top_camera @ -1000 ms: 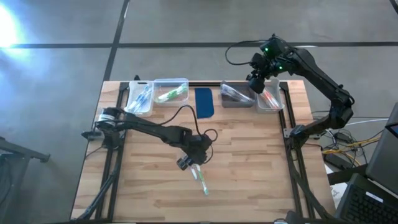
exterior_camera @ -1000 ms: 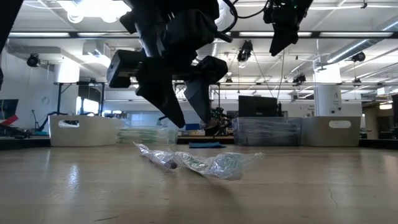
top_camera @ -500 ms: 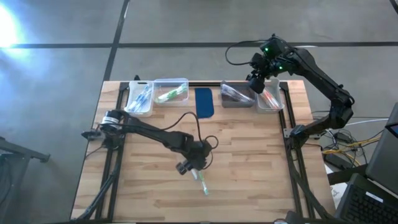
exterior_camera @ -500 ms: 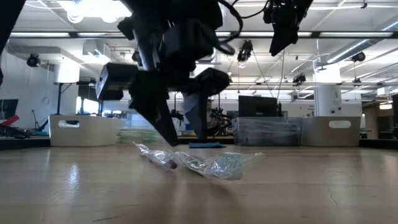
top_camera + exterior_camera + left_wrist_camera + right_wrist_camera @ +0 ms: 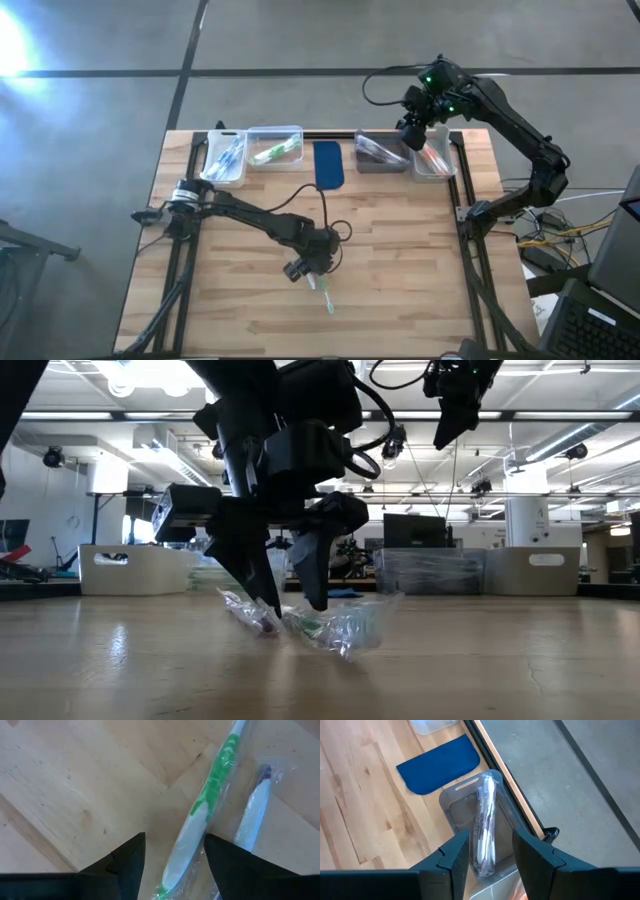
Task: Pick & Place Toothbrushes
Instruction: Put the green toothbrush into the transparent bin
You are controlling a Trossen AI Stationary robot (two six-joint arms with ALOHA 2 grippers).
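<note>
Two toothbrushes in clear wrap lie flat side by side on the wooden table [image 5: 240,300]: a green-and-white toothbrush [image 5: 210,795] and a white toothbrush with a dark tip [image 5: 252,805], seen together as a pair [image 5: 325,295]. My left gripper [image 5: 172,860] is open and down at the table, its fingers either side of the green toothbrush's handle. My right gripper [image 5: 490,855] hangs open high above the grey bin [image 5: 457,810] at the back right, where a wrapped toothbrush [image 5: 485,820] lies. My left gripper comes from above at a slant and straddles the green toothbrush's white handle [image 5: 182,845], the fingers across it. One fingertip [image 5: 315,598] is down on the clear wrap [image 5: 350,628], which bunches up beside it. The toothbrush lies on the table, not pinched.
Along the far edge stand two clear bins [image 5: 225,157] [image 5: 275,147] holding toothbrushes, a dark blue pad [image 5: 328,165], the grey bin [image 5: 380,153] and a clear bin [image 5: 435,160] with red-orange ones. Bare wood lies all round the pair.
My left gripper has come down onto the wrapped toothbrushes, shifting slightly toward the near edge, and stays open. The clear wrap's end has drawn in and bunched up beside the fingers.
</note>
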